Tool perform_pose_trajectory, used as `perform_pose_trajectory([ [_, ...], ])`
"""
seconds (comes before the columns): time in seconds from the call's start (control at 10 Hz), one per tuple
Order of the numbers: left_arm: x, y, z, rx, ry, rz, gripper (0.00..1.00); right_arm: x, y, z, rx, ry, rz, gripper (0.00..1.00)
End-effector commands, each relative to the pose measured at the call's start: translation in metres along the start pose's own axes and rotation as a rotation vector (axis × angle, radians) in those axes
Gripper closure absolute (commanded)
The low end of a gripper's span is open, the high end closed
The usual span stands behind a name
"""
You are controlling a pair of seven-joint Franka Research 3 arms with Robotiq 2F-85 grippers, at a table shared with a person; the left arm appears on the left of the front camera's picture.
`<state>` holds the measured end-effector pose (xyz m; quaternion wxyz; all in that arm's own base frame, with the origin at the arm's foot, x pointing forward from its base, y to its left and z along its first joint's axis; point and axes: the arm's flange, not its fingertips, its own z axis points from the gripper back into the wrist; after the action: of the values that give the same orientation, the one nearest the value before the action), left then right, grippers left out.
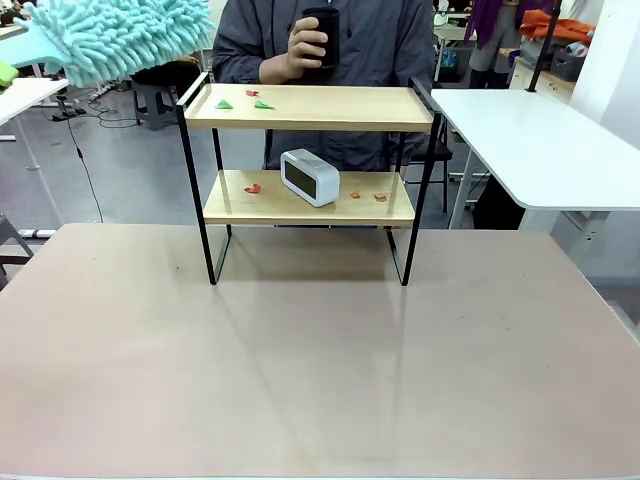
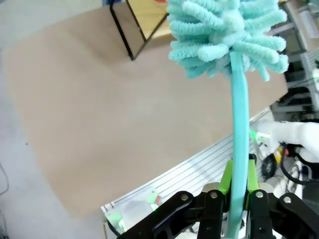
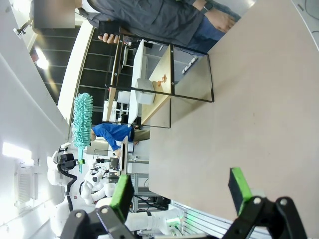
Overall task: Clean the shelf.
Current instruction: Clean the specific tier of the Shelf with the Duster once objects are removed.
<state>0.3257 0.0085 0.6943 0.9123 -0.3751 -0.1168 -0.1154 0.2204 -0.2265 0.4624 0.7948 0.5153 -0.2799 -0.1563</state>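
The tan bench (image 1: 320, 380) takes up the near half of the scene. The shelf (image 1: 310, 108) stands upright on the bench's far middle, with its four thin black legs on the surface and two light wooden boards one above the other.

A person (image 1: 380, 40) in a grey jacket stands just behind the shelf at the far side. One hand (image 1: 303, 48) is wrapped round a black cup (image 1: 322, 38), held above the top board.

At the far left a fluffy turquoise duster (image 1: 120, 35) hangs in the air. It is higher than the top board and close to the shelf's left rail, and it looks clear of the rail, though the angle makes that hard to judge.

A white clock (image 1: 309, 176) sits on the lower board, at the middle, turned at an angle. Two green scraps (image 1: 224, 103) and one red scrap (image 1: 252, 92) lie on the left part of the top board. More red scraps (image 1: 253, 188) lie on the lower board, one left of the clock and two to its right.

In the left wrist view, the left end effector (image 2: 239, 174) pinches the duster's turquoise handle (image 2: 239, 124) between its green pads, with the head out beyond the fingers. In the right wrist view, the right end effector (image 3: 180, 188) has its fingers spread wide with nothing between them, over the bench's near part and well apart from the shelf.
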Motion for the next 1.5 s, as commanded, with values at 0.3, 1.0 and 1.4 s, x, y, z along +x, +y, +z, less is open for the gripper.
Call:
perform_pose_trajectory([
  [0.3, 0.028, -0.047, -0.07, 0.213, -0.124, 0.13, 0.89, 0.003, 0.001, 0.0, 0.018, -0.009, 0.025, 0.0],
  [1.0, 0.044, -0.062, -0.13, 0.34, -0.129, 0.178, 0.89, 0.003, 0.001, 0.0, 0.018, -0.009, 0.025, 0.0],
  [1.4, 0.055, -0.067, -0.145, 0.321, -0.02, 0.109, 0.89, 0.003, 0.001, 0.0, 0.018, -0.009, 0.025, 0.0],
])
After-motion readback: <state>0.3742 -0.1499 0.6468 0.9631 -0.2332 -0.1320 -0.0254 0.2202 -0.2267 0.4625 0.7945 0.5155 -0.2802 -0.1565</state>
